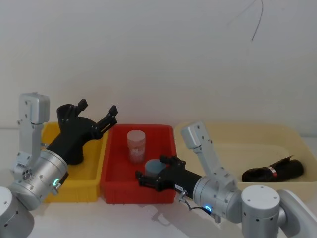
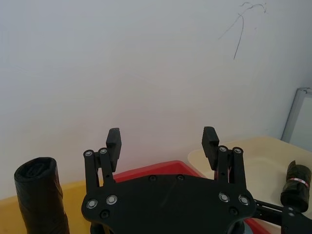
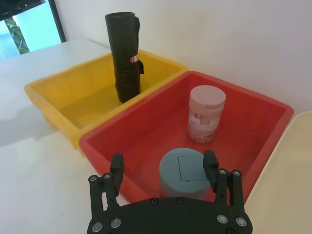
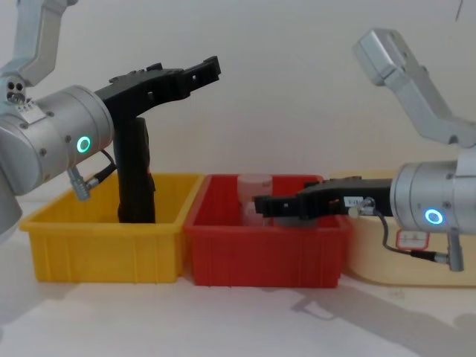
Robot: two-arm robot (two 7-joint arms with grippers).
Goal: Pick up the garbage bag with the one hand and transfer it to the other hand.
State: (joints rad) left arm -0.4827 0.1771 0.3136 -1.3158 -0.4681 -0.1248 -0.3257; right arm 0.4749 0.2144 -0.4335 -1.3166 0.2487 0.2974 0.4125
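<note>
At about 9 o'clock in the head view, the left gripper [image 1: 96, 112] hangs raised over the yellow bin [image 1: 91, 168], fingers spread and holding nothing. A black bag roll [image 3: 125, 56] stands upright in that bin, just beside the gripper's arm. Toward 6 o'clock, the red bin [image 1: 113, 186] holds a pink jar [image 1: 136, 146] and, nearer the robot, a grey jar [image 3: 184, 171]. The right gripper [image 1: 154, 173] sits low at this bin's near edge, fingers spread around empty air above the grey jar. At 4 o'clock, a second bag roll [image 1: 272, 171] lies on its side in the cream tub [image 1: 233, 131]. All three containers rest on the white surface [image 4: 245, 320].
</note>
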